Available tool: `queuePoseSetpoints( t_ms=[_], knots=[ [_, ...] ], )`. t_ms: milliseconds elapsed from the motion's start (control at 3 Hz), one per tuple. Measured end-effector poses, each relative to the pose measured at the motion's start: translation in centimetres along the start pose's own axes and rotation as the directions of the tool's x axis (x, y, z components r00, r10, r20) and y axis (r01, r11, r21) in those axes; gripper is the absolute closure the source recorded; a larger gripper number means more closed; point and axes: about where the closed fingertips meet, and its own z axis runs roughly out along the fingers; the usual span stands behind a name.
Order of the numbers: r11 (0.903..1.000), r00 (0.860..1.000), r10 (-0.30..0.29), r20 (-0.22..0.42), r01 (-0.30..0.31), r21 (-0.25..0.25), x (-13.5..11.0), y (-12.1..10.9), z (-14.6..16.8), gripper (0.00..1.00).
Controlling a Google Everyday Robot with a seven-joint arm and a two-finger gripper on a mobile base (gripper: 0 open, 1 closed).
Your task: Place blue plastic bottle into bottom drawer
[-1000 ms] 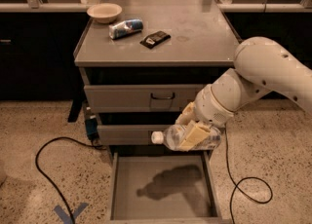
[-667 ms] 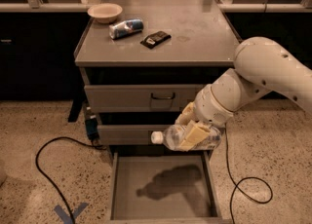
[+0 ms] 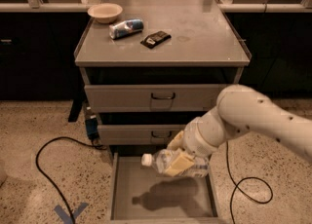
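The clear plastic bottle [image 3: 171,165] with a white cap lies on its side in my gripper [image 3: 178,155], cap pointing left. My gripper is shut on the bottle and holds it in the air above the bottom drawer [image 3: 131,189], which is pulled out with its flat grey floor showing. The bottle's shadow falls on the drawer floor below it. My white arm [image 3: 253,121] reaches in from the right.
On the cabinet top [image 3: 204,38] lie a bowl [image 3: 105,11], a blue-and-silver can [image 3: 126,28] and a flat black packet [image 3: 155,39]. The two upper drawers [image 3: 156,99] are closed. Black cables [image 3: 46,169] run on the floor left and right of the cabinet.
My gripper and the bottle have dropped a little lower and shifted slightly left over the open drawer.
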Motion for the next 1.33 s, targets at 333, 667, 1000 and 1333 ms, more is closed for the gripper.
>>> queuePoseSetpoints(
  t_ms=[333,667,1000,1333],
  knots=[
    [0.9976,0.997,0.068,-0.024,-0.069,-0.006,2.6,0.8,7.9,1.0],
    [0.9943,0.996,0.094,0.004,-0.094,0.05,3.1,-2.4,14.1,1.0],
    [0.99,0.995,0.087,0.053,-0.092,0.107,1.9,-4.1,14.5,1.0],
    [0.99,0.995,0.087,0.053,-0.092,0.107,1.9,-4.1,14.5,1.0]
  ],
)
